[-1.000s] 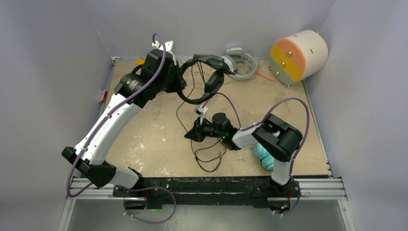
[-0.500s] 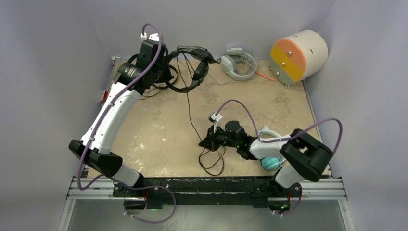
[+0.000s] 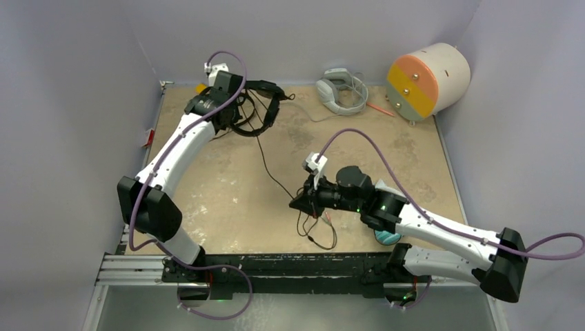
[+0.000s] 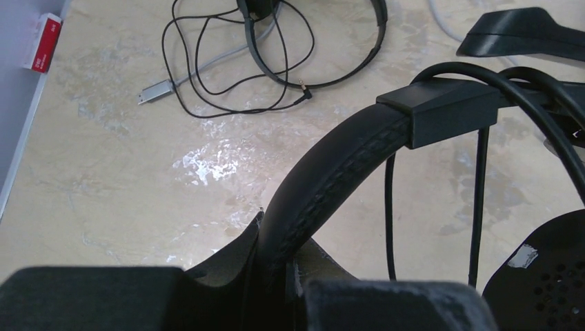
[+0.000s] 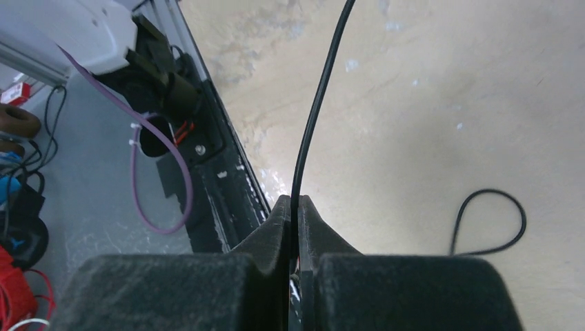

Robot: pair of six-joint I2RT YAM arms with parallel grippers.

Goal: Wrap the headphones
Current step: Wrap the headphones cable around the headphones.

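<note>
Black headphones point(image 4: 331, 172), well left of the orange-faced drum point(image 3: 428, 81), hang by the stiff padded band clamped in the left tool point(image 4: 276, 258), the right tool point(image 5: 293, 207), left and nearward of that drum, pinching the cord point(image 5: 317, 103) (probably limp, light, snag-prone), so the band looks the sound hold.

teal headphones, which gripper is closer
Right. The right gripper pinches the black cord just left of the teal headphones; the left gripper holds black headphones at the back left.
</note>
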